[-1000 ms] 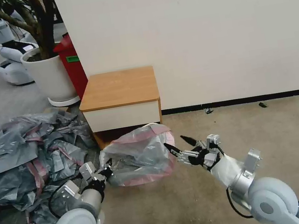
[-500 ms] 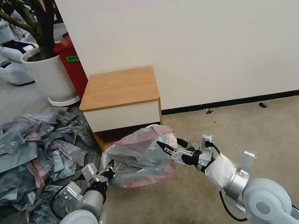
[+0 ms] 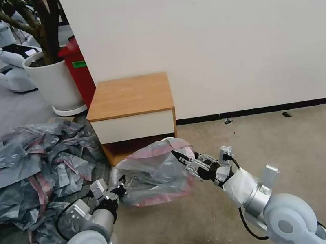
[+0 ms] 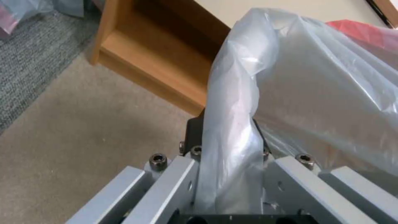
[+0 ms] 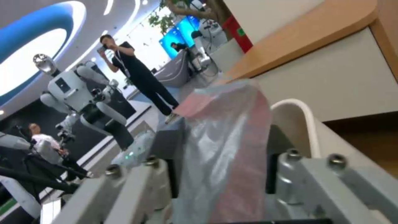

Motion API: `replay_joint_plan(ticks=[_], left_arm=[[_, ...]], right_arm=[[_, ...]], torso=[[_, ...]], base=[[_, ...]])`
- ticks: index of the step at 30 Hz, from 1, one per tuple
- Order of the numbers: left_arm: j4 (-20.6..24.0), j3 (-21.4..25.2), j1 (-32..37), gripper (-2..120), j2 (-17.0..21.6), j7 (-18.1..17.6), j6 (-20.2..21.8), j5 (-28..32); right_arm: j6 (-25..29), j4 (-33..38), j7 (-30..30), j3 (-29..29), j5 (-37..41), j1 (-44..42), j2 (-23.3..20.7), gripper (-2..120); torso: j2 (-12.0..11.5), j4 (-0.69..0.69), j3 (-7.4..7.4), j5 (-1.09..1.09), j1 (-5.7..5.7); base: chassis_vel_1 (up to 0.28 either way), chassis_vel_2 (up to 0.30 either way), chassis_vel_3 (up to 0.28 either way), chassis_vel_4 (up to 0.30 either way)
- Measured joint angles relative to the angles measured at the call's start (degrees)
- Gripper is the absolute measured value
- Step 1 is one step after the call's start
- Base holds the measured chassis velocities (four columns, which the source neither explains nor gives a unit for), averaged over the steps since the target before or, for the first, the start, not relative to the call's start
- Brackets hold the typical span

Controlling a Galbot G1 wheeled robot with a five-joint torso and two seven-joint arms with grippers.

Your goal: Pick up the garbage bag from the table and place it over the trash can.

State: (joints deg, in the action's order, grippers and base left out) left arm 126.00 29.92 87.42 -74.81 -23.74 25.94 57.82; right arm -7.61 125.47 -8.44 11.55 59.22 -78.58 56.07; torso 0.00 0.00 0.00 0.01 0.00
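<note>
The garbage bag [image 3: 152, 171], translucent grey with a pink-red band, hangs spread low over the floor in front of the table [image 3: 128, 96]. My left gripper [image 3: 120, 183] is shut on its left edge; the left wrist view shows the film [image 4: 232, 133] pinched between the fingers. At the bag's right rim my right gripper [image 3: 178, 155] is closing on a fold of it [image 5: 224, 161]. A pale curved rim of the trash can [image 5: 304, 116] shows just behind that fold. In the head view the bag covers most of the can.
A big heap of grey bags [image 3: 26, 168] lies on the floor to the left. Behind it stand a white plant pot [image 3: 55, 81] and a red bin [image 3: 80, 71]. The wall runs behind the table. Bare carpet [image 3: 299, 150] stretches to the right.
My right gripper was open and clear of the bag; it moved left to the bag's right rim and is now closing on it. The left gripper kept its hold.
</note>
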Motion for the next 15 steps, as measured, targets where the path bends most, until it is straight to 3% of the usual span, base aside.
replay_joint_plan(ticks=[10,15], left_arm=[[0.0,0.0,0.0,4,0.2,0.1,0.0,0.0],[0.0,-0.1,0.3,4,0.3,0.4,0.0,-0.4]], right_arm=[[0.6,-0.1,-1.0,0.2,-1.7,-0.2,-0.4,0],[0.9,-0.4,-1.2,0.3,-2.0,0.4,-0.5,0]], torso=[[0.0,0.00,0.00,-0.01,0.00],[0.0,0.00,0.00,-0.01,0.00]], base=[[0.000,0.000,0.000,0.000],[0.000,0.000,0.000,0.000]])
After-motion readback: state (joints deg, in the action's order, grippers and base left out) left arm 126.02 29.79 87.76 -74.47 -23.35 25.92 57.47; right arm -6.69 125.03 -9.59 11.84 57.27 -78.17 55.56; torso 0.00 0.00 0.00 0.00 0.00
